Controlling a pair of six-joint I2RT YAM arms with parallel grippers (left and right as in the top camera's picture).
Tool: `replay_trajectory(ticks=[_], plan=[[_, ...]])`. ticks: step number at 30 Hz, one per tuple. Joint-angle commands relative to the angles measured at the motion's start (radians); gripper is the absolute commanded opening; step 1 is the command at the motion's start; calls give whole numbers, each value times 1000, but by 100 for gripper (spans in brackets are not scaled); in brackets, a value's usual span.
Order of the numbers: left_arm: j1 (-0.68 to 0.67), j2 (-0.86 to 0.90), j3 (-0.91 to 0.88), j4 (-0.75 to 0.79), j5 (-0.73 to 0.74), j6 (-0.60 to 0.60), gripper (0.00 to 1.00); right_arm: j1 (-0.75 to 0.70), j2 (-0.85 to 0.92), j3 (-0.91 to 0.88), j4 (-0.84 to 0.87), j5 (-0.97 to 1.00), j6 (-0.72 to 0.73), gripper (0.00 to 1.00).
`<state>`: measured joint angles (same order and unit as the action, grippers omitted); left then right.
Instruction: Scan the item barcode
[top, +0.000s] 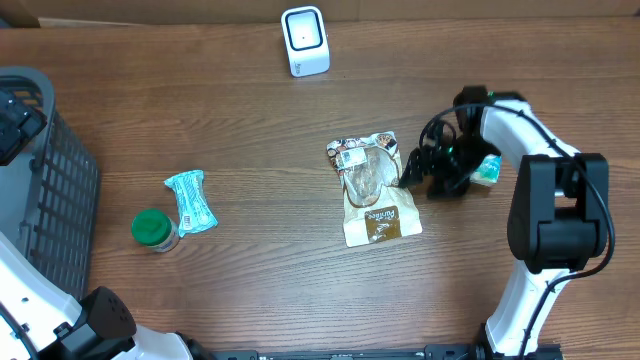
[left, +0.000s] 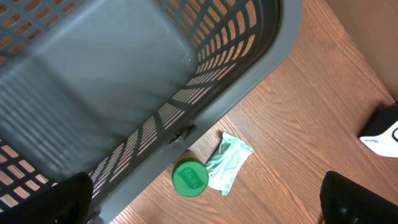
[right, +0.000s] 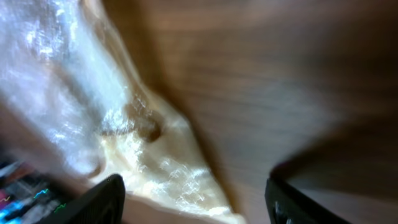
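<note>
Right jaws sit closest in the right wrist view, spread well apart, with a corner of the bag (right: 143, 155) lying between them on the counter (right: 280, 74); nothing is gripped. Overhead, the bag is seen flat mid-counter, well apart from the scanner (top: 305, 40) at the far edge, so a lift toward it is judged necessary. From the left wrist, left jaws are shown wide and empty above the basket (left: 249, 81), apparently parked clear; a jar (left: 189, 178) and packet (left: 228, 162) lie beside it.
</note>
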<state>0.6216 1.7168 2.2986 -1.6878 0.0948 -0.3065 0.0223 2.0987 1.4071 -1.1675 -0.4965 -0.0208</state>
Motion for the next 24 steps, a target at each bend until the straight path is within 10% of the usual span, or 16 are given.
replay_trajectory(ticks=[1,24], plan=[[-7,-2,1,-2,6,15,100,6,-3,-100,71,-77,-14,73],[-7,-2,1,-2,6,15,99,114,-3,-246,566,-237,243,56]])
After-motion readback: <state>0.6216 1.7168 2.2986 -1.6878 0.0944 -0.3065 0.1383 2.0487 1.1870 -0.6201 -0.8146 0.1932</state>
